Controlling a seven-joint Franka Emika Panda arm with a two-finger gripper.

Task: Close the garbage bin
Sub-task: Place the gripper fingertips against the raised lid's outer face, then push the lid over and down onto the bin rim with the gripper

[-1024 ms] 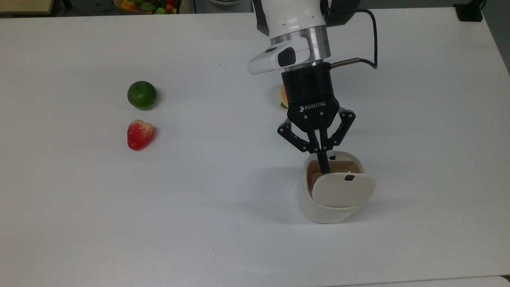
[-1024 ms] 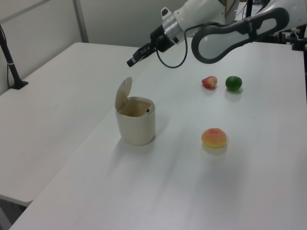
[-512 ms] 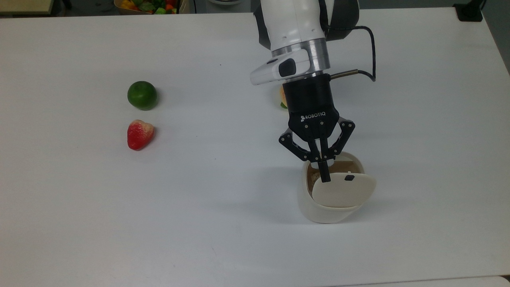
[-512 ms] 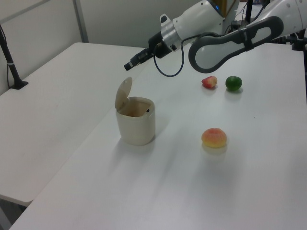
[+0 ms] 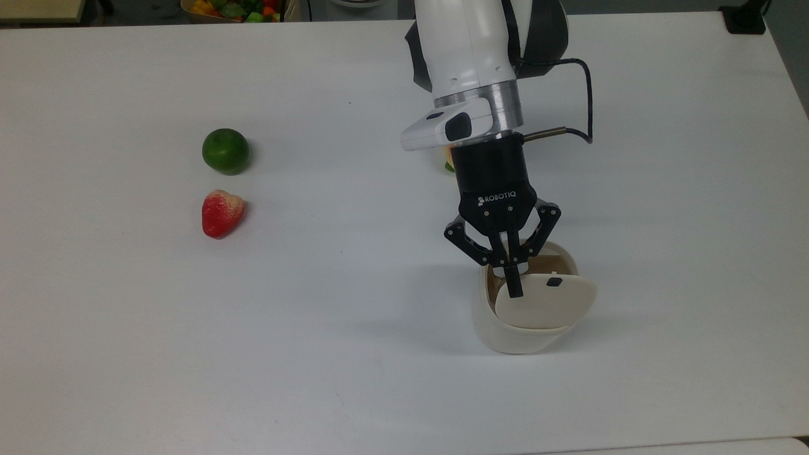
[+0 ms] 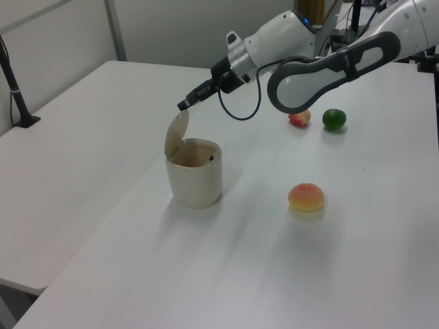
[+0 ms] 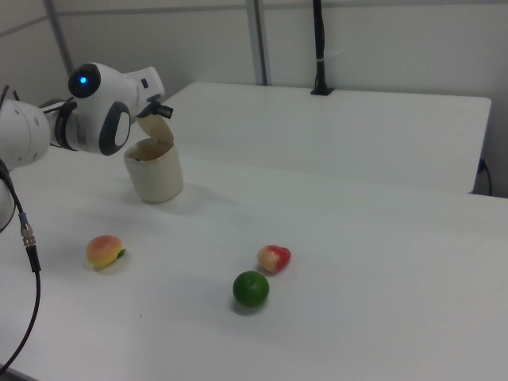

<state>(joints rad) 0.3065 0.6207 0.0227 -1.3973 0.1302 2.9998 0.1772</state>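
We see the hand (image 5: 513,285) with its two fingers pressed together, nothing between them, slanting forward, more level than down, over the garbage bin (image 5: 512,328). In the top view the fingertips overlap the near edge of the raised lid (image 5: 545,302); in the left view the hand (image 6: 184,105) sits just above the top edge of the lid (image 6: 176,134), and we cannot tell whether they touch. The lid stands up on its hinge, tilted back, with a small black tab (image 5: 554,282) on it, so the bin is still open. The bin rests upright on the white tabletop (image 5: 316,354), toward the top view's lower right.

Further out, a peach-coloured toy fruit (image 6: 306,197) lies on the tabletop apart from the bin. Well away, toward the top view's left, a green lime (image 5: 225,151) sits near a red strawberry (image 5: 221,212), the two close but apart. At the top view's upper edge a container of mixed toy fruits (image 5: 234,9) is partly in view.
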